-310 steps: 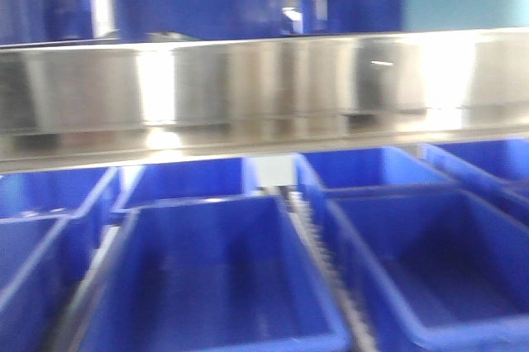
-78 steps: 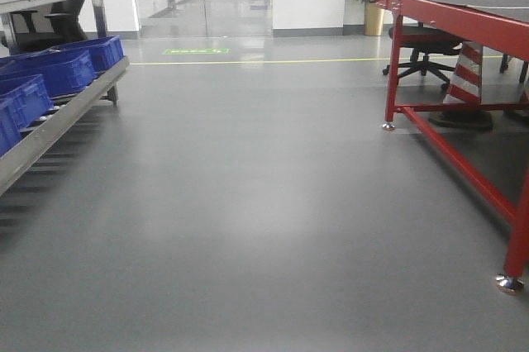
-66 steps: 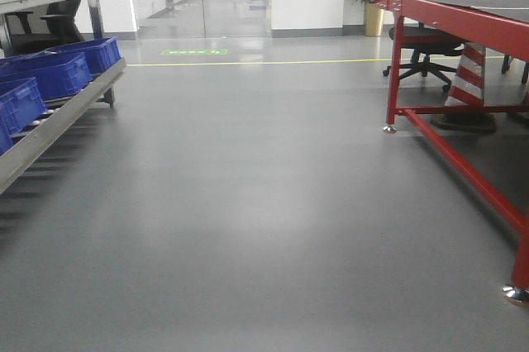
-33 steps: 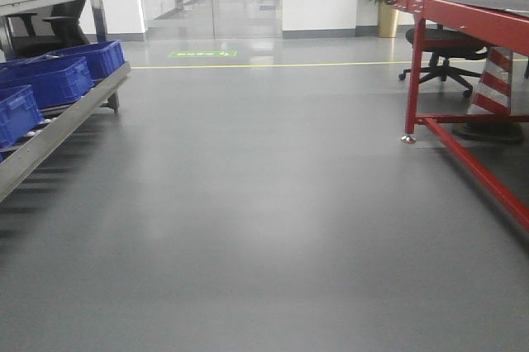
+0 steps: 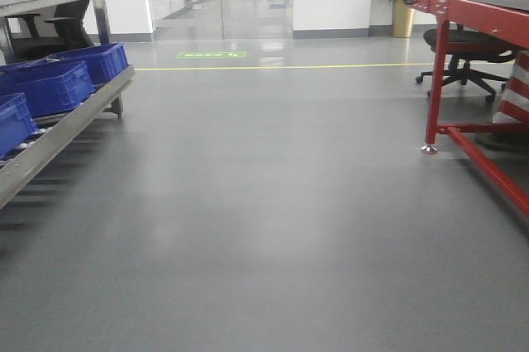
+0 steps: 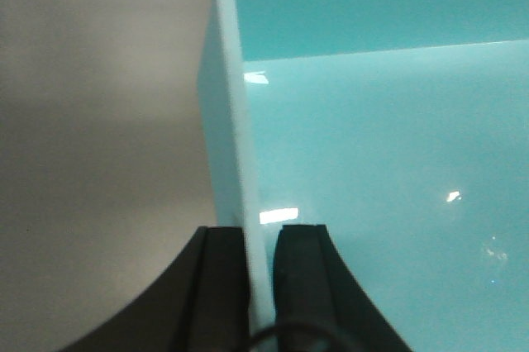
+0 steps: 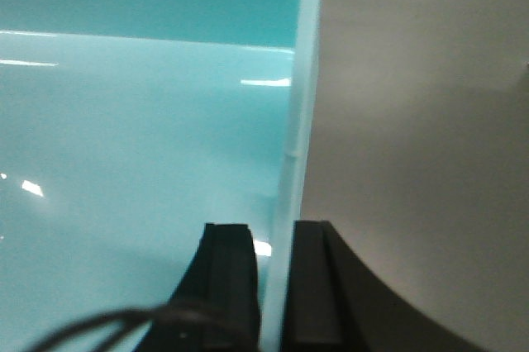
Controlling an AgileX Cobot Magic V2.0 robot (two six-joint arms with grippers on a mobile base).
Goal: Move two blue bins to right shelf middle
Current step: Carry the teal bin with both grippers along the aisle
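In the left wrist view my left gripper (image 6: 258,232) is shut on the left wall of a pale light-blue bin (image 6: 372,162), one finger outside and one inside. In the right wrist view my right gripper (image 7: 273,228) is shut on the right wall of a light-blue bin (image 7: 124,137) in the same way. Only one tub interior shows in each wrist view, so a second blue bin cannot be made out. Grey floor lies below both held walls. Neither the bins nor the grippers appear in the front view. I cannot tell whether the rack at the left is the right shelf.
A metal rack (image 5: 62,116) with dark blue bins (image 5: 50,83) runs along the left edge. A red-framed table (image 5: 475,9) with its leg (image 5: 431,88) stands at the right, an office chair (image 5: 463,54) beneath it. Grey floor (image 5: 264,203) stretches ahead to glass doors.
The view has swung from a close-up of a shelf with bins to open floor. Over the last second the red table and rack have slid rightward in the front view.
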